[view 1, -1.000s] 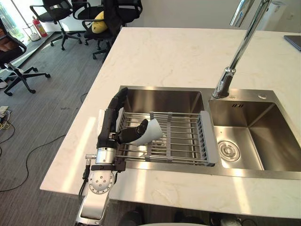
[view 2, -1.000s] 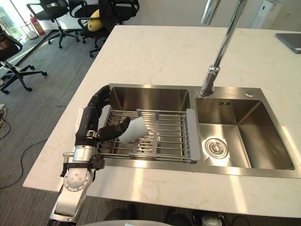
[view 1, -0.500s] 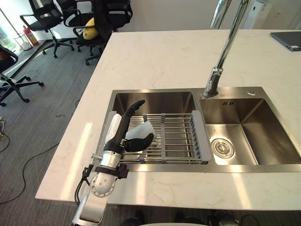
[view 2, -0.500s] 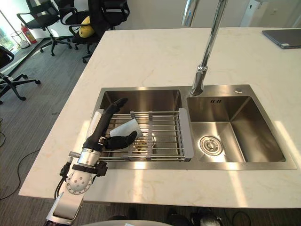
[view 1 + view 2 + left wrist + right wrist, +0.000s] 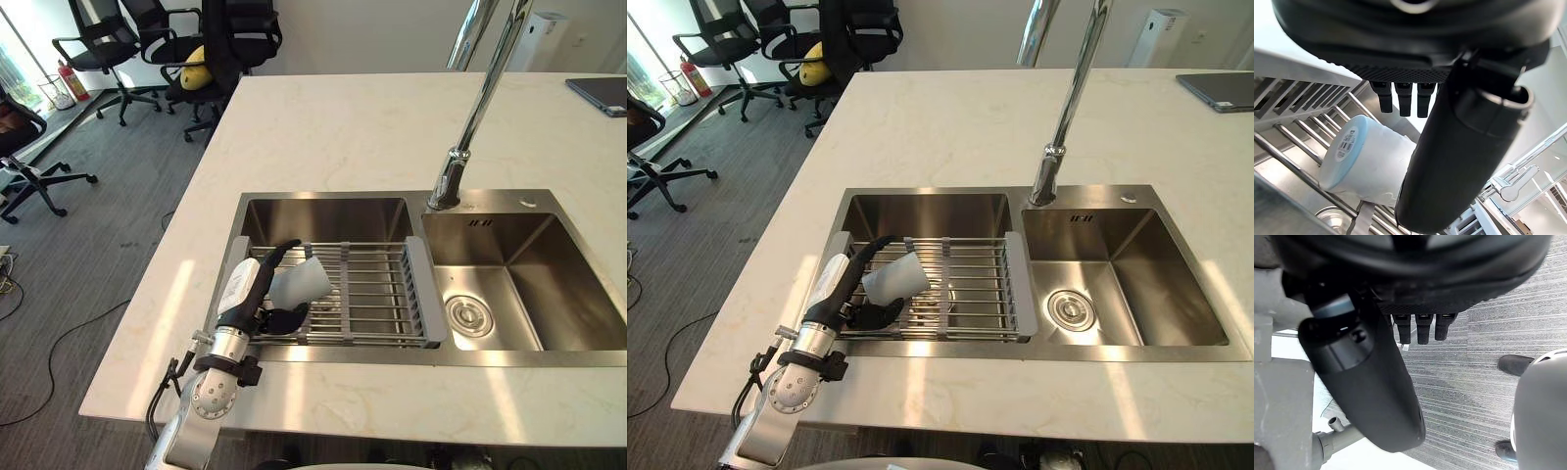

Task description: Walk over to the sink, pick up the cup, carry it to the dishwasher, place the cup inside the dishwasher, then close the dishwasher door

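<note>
1. The left robot hand (image 5: pixel 257 286) is reaching into the left basin of the stainless steel double sink (image 5: pixel 323 213), which is sitting in the pale, marble-patterned counter (image 5: pixel 333 127).
2. The white tapered cup (image 5: pixel 302 281) is lying on its side on the steel wire drying rack (image 5: pixel 377 294) spanning that basin, between the hand's fingers and thumb.
3. The fingers are stretching almost straight over the cup while the thumb is hooking in at its near side. The grip is not looking closed, so the hand appears to be bracketing the cup rather than holding it.
4. The right robot hand (image 5: pixel 1366 382) is hanging relaxed above the grey carpet floor (image 5: pixel 1474 396), carrying nothing.
5. What could go wrong:
   - The round cup may be rolling away along the rack bars if the fingers press before the thumb seats.
   - A hard squeeze could be denting its wall.
   - A thumb tip going down between the bars could be snagging and dragging the rack on the lift.
   - Lifting before the fingers close would be dropping the cup back.
</note>
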Motion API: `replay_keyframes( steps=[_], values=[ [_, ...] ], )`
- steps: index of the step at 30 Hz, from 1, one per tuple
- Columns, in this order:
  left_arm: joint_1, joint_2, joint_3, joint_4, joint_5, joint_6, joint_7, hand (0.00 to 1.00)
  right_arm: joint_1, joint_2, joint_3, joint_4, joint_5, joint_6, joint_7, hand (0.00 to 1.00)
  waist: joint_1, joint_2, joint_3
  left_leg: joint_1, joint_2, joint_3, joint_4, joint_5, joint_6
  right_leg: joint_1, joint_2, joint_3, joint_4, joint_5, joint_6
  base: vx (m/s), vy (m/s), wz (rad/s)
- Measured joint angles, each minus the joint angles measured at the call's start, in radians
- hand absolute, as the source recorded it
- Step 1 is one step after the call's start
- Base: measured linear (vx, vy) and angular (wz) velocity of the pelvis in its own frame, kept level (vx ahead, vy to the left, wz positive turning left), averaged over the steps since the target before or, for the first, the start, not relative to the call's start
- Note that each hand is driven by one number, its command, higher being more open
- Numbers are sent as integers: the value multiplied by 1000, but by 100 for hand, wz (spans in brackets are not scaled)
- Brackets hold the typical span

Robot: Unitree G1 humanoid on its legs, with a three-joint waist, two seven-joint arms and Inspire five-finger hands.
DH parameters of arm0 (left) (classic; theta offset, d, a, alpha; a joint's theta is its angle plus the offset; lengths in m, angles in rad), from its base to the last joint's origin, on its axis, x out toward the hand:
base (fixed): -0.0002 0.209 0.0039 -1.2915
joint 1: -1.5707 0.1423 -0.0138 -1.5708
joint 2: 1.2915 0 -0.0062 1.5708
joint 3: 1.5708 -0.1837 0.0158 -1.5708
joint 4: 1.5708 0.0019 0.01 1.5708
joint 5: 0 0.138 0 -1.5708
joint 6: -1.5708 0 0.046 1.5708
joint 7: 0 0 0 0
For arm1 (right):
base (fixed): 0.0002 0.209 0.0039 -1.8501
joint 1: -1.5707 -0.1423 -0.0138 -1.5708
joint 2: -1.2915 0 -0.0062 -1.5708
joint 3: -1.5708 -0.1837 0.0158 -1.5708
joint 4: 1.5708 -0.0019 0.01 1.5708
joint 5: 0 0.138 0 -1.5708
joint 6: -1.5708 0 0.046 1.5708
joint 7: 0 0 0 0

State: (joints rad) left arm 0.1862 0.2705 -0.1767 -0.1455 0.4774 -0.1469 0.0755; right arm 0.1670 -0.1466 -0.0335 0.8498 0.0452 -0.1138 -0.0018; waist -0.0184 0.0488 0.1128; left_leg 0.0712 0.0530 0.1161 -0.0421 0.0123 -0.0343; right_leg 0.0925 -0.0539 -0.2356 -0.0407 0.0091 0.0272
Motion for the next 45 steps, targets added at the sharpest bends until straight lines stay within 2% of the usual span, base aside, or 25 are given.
replay_keyframes(
  steps=[7, 16, 17, 21, 32, 38, 45],
  values=[
    [-1, 0, -9, 7, 37, 10, 0, 90, -1, 1, -1, -6, 1, 0, -1, 90, -2, -11, -7, 0, -2, 11, -16, 1, 0, -4, 1, 9, -17, 6, 1, 8, 3, -3],
    [-46, 2, -8, 70, 113, 34, -11, 90, -1, 2, -5, -41, 1, 2, 1, 90, -11, -11, -8, 1, -2, 17, -20, 1, 0, -6, 1, 15, -22, 10, 1, -5, 1, -2],
    [-48, 2, -8, 72, 115, 36, -12, 30, -1, 2, -5, -42, 1, 3, 1, 90, -13, -11, -9, 1, -2, 19, -20, 1, 0, -5, 1, 17, -27, 13, 1, -36, 0, -6],
    [-57, 11, -9, 77, 140, 45, -25, 30, 0, 2, -6, -41, 1, 16, 4, 90, -24, -8, -16, 1, -3, 27, -22, 2, 0, -6, 2, 24, -36, 20, 2, -21, 0, -6],
    [-68, 32, -5, 87, 139, 45, -13, 30, -1, 2, -7, -41, 1, 22, 9, 90, -24, -9, -26, 2, -3, 34, -27, 5, 1, -8, 2, 33, -44, 30, 3, -17, -3, -2],
    [-68, 32, -6, 87, 83, 45, -13, 30, -2, 2, -7, -40, 1, 22, 9, 90, -24, -9, -26, 10, -3, 46, -32, 5, 1, -8, 2, 46, -44, 33, 4, -16, -2, -6],
    [-55, 15, -7, 57, -71, 43, -8, 30, -1, 16, -42, -40, 4, 23, 1, 90, -23, -10, -26, 21, -5, 71, -36, 5, 2, -8, 2, 71, -44, 41, 7, -15, 4, -11]
  ],
)
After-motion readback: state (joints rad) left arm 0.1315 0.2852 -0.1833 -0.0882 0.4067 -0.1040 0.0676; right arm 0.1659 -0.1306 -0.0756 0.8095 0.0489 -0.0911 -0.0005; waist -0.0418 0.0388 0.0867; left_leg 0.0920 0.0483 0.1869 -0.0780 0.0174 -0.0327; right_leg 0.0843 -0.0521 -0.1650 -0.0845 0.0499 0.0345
